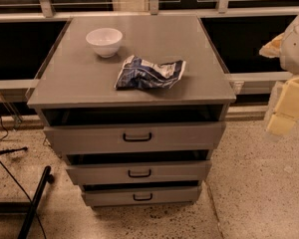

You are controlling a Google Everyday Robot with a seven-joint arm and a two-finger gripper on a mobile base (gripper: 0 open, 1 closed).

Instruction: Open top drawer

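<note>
Hanging at the right edge, well apart from the desk (199,91), my fingers (281,123) are wide apart. The top drawer (79,139) sits just under the desk's top. Coming in askew, I might miss its small black handle (137,137) or hook the middle drawer (89,174) instead.
</note>
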